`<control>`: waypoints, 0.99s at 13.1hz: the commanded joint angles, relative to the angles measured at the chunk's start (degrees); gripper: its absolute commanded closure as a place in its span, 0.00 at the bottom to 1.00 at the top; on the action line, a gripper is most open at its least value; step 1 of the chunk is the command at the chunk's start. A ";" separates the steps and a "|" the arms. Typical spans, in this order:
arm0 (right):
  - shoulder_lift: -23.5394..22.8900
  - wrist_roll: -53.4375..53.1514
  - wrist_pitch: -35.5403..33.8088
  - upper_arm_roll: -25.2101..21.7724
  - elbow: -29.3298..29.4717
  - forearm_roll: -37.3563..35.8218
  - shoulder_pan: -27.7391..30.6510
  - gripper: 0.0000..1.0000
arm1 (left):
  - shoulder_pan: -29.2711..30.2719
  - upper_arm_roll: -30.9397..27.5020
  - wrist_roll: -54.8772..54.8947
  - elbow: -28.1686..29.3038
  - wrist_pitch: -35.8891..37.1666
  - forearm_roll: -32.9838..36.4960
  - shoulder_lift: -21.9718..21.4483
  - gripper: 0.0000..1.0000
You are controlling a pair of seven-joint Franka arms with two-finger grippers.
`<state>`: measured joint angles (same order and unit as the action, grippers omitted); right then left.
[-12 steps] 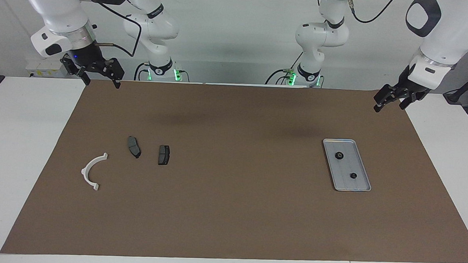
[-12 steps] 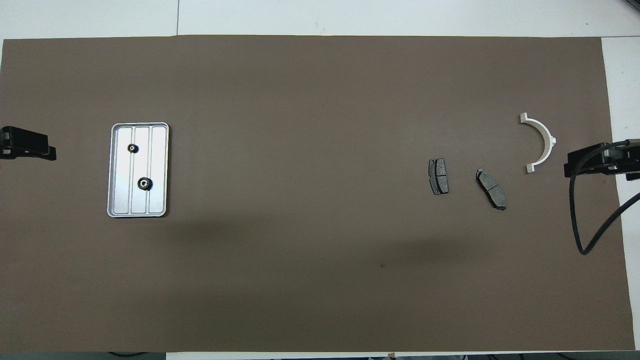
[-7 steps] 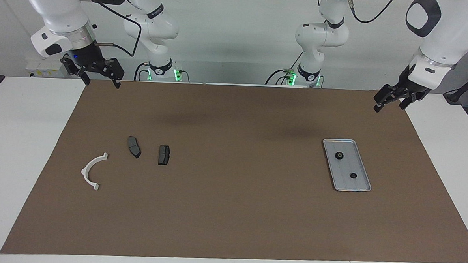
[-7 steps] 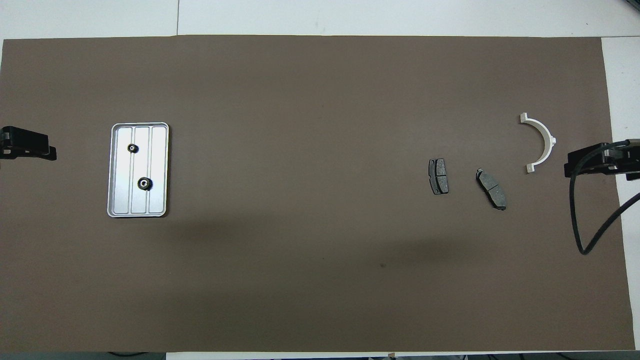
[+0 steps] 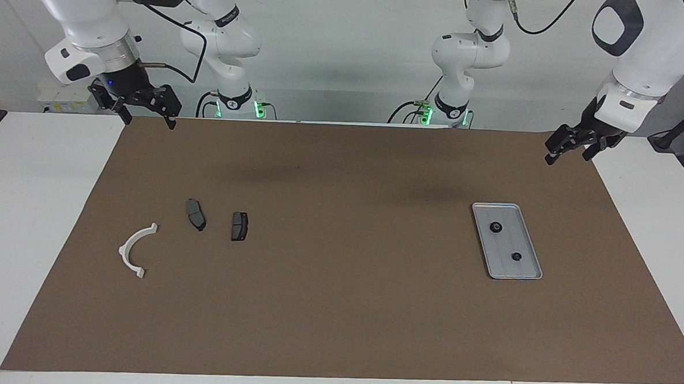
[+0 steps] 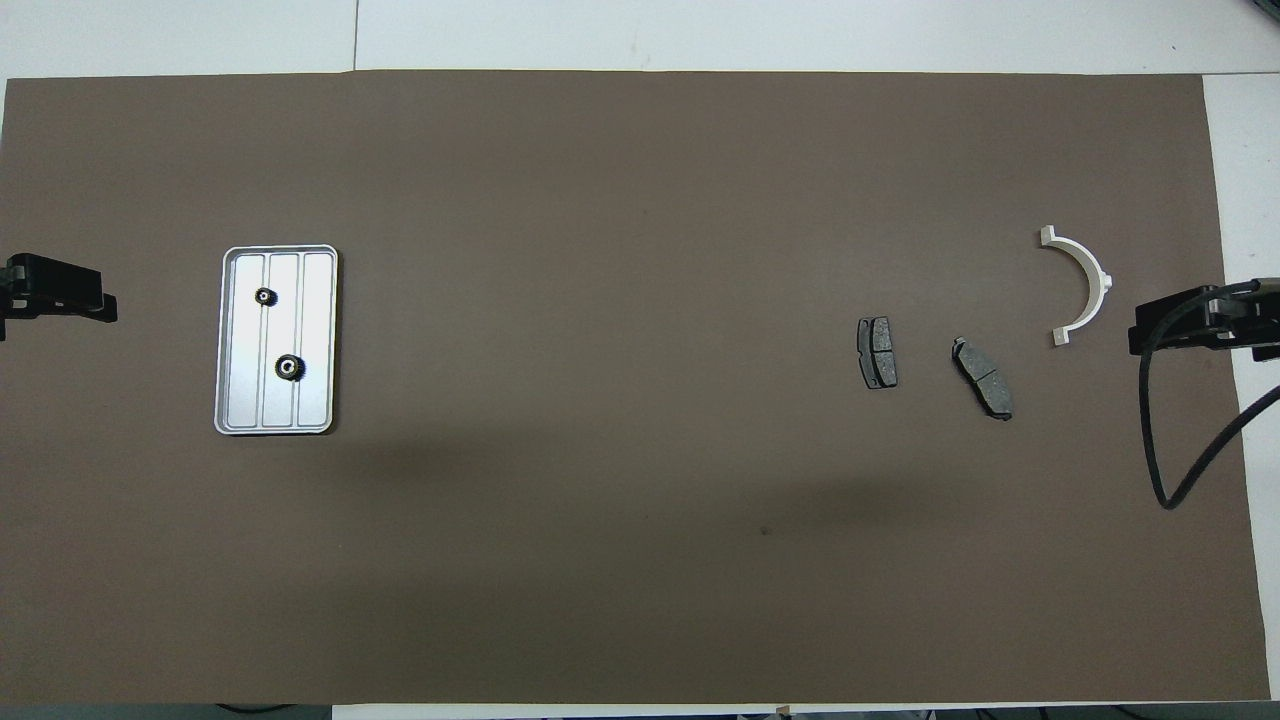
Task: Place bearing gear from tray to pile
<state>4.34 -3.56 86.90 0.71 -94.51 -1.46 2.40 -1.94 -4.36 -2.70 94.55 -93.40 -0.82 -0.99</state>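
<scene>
- Two small black gears sit in the tray [image 6: 227, 345]: the bigger gear [image 6: 288, 368] is nearer to the robots, the smaller gear [image 6: 264, 296] is farther from them. Neither has been picked up yet.
- The tray lies toward the left arm's end of the brown mat [image 6: 620, 560].
- The gears are tiny and round. I think one could slip out of the fingers or roll away.
- A badly aimed grab could bump the tray rim and push the tray.
- The pile is well apart from the tray: two dark pads [image 6: 878, 352] [image 6: 983, 377] and a white bracket [image 6: 1080, 285]. A long carry could mean a drop.
- The left gripper [image 5: 569, 147] hangs empty over the mat's end, fingers spread wide.
- The right gripper [image 5: 144, 112] waits empty, fingers wide too.
- From above, both grippers are cut off at the edges.
- The gear teeth are too small to make out.
</scene>
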 commanded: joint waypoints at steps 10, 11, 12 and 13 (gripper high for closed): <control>0.84 0.83 1.26 0.26 -1.38 0.58 0.68 0.00 | -0.26 0.58 -0.11 5.09 -4.58 0.74 -0.33 0.00; 0.84 0.92 1.26 0.26 -1.38 0.58 0.68 0.00 | -0.52 0.58 -0.11 7.03 -6.42 0.74 -0.33 0.00; 0.84 0.83 1.26 0.17 -1.38 0.58 0.76 0.00 | -0.61 0.58 -0.20 8.26 -7.83 0.74 -0.24 0.00; 0.84 0.83 1.26 0.17 -1.38 0.58 0.76 0.00 | -0.61 0.58 -0.20 9.50 -9.07 0.74 -0.06 0.00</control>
<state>4.34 -3.55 86.90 0.68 -94.55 -1.46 2.41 -2.02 -3.63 -2.72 100.48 -98.96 -0.82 -0.62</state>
